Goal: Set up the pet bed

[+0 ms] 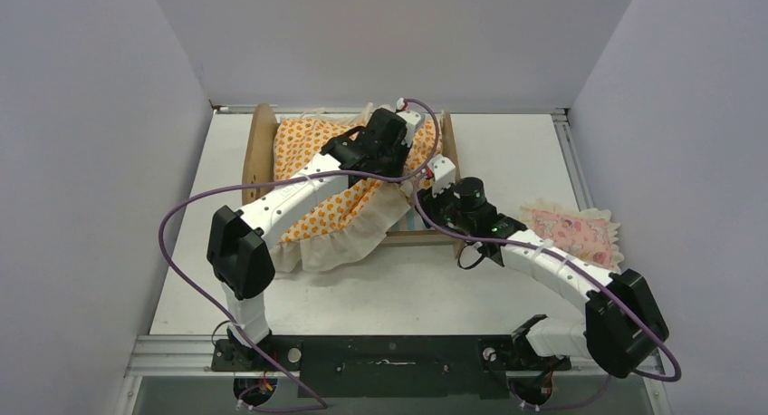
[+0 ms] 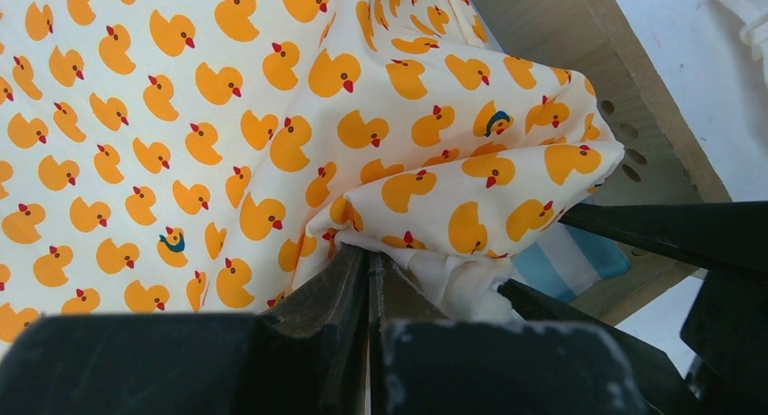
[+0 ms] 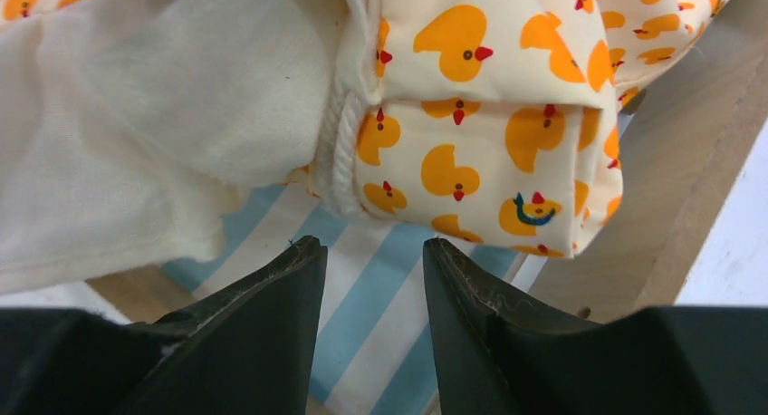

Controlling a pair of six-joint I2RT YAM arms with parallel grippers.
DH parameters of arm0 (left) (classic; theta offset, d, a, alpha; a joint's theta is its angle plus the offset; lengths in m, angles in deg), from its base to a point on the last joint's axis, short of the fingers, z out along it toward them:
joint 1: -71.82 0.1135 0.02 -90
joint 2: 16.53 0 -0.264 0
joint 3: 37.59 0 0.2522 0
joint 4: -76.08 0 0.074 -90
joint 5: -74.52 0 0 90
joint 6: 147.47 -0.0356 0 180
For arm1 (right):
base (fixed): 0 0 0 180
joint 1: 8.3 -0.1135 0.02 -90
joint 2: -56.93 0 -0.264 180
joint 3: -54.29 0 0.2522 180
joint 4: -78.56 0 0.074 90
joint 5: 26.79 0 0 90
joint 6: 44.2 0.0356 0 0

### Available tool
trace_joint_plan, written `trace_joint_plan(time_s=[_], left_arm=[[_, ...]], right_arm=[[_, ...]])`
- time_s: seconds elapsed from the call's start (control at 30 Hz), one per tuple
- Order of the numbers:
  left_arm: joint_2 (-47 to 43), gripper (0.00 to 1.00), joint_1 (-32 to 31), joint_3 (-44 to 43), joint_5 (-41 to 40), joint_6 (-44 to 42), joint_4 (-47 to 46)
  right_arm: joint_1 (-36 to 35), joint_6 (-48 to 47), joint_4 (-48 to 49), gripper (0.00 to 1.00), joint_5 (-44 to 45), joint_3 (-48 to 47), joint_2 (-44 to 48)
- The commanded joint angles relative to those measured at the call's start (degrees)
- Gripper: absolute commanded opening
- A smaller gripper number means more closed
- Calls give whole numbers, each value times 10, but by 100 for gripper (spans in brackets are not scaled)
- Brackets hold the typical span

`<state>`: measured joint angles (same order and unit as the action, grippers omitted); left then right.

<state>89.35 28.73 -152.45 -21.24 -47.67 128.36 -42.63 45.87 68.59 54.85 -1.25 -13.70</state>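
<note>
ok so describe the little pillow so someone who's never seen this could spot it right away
On the white table, find the wooden pet bed at the far side, with the duck-print blanket draped over it. Right of the bed, near the table's right edge, the pillow lies flat on its own. It is the only pink thing, edged with a cream frill.

The blanket (image 1: 340, 217) drapes over the pet bed (image 1: 260, 152); the pillow (image 1: 572, 231) lies to its right.
</note>
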Motion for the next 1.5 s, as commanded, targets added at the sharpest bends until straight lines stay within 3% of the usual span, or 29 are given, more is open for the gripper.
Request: trace_joint_plan(time_s=[0.0, 0.13, 0.3, 0.43, 0.5, 0.77, 1.1, 1.2, 1.47], left_arm=[[4, 0, 7, -32, 21, -2, -5], [7, 0, 7, -31, 26, 3, -2], [4, 0, 9, -29, 26, 10, -8], [0, 0, 14, -30, 25, 17, -14], [-4, 0, 16, -28, 17, 17, -17], [-23, 0, 22, -3, -11, 7, -30], [-30, 0, 23, 21, -21, 5, -39], [-34, 0, 23, 29, -17, 8, -45], [-43, 0, 23, 43, -9, 14, -52]], right_arm=[[-2, -45, 98, 44, -9, -36, -38], [-2, -41, 134, 40, -20, -37, -66], [-2, -28, 147, 23, -33, -40, -92], [2, -22, 112, 6, -54, -51, -70], [4, -23, 56, 5, -74, -77, -47], [18, -30, -243, 7, -63, -252, 9], [24, 44, -412, 24, -65, -410, 15], [24, 43, -417, 27, -52, -396, 26], [23, 25, -344, 40, -30, -221, 54]])
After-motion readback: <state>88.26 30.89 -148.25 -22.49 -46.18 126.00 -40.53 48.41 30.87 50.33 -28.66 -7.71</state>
